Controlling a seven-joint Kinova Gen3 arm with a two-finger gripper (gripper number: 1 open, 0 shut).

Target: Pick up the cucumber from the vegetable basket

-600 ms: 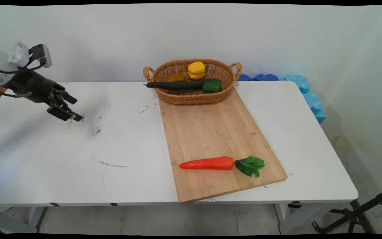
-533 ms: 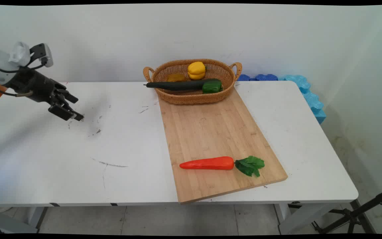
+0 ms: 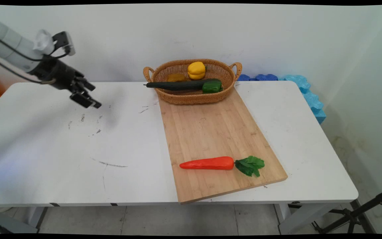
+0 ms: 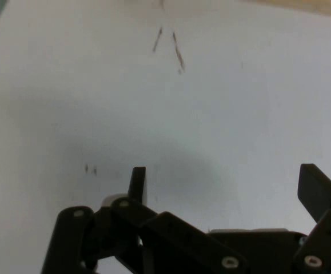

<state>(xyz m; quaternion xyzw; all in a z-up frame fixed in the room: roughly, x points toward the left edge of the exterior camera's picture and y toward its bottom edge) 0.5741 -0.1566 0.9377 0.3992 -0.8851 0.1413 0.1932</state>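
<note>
My black gripper [image 3: 90, 98] hangs open and empty over the bare left part of the white table [image 3: 45, 149], well left of everything else. In the hand view its two fingers [image 4: 138, 184] stand wide apart, with only scuffed tabletop [image 4: 171, 103] between them. A wooden cutting board [image 3: 211, 132] lies to the right, with an orange carrot [image 3: 207, 163] with green leaves near its front edge. At the board's far end sits a wicker basket [image 3: 192, 96] holding a yellow pepper [image 3: 196, 70], a green pepper [image 3: 212, 86], a long dark cucumber [image 3: 174, 85] and a brownish item [image 3: 176, 77].
Blue foam pieces [image 3: 307, 93] line the table's far right edge against the wall. A black tripod leg [image 3: 360, 212] stands on the floor at the lower right. Dark scuff marks [image 3: 109, 163] streak the table's left half.
The gripper has risen and moved right, toward the basket, staying open and empty. Nothing on the table has shifted.
</note>
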